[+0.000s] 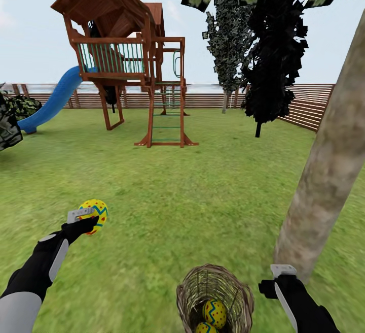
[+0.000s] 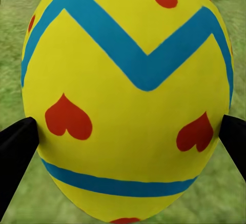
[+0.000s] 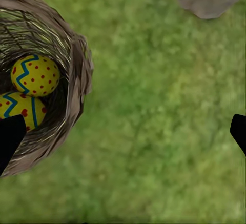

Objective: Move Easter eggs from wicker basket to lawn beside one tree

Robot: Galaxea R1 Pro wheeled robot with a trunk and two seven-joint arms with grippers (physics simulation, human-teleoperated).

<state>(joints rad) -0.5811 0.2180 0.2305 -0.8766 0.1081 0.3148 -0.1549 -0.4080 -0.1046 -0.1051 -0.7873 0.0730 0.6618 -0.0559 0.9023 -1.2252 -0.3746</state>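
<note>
**One egg out, two left in the basket**

The tree (image 1: 329, 170) trunk rose just beyond the right gripper (image 1: 283, 272), which hung spread and empty over the lawn (image 1: 203, 196), the wicker basket (image 1: 215, 297) beside it holding two Easter eggs (image 1: 214, 312). The left arm reached forward and low, its left gripper (image 1: 86, 217) clamped on the third egg (image 2: 125, 101). Releasing it here, well apart from the trunk, would likely leave it away from the tree.

Count, referenced to the wicker basket (image 1: 215, 297):

Easter eggs: 3 total. 2 inside the basket (image 1: 215, 313) (image 1: 205, 328); 1 out of it (image 1: 94, 214), up and to its left, in the left claw (image 1: 87, 220).

Baskets: 1.

Trees beyond the basket: 3: pale trunk (image 1: 324, 180), black tree (image 1: 271, 69), columnar tree (image 1: 228, 43).

Playsets: 1 (image 1: 126, 59). Slides: 1 (image 1: 53, 102).
</note>
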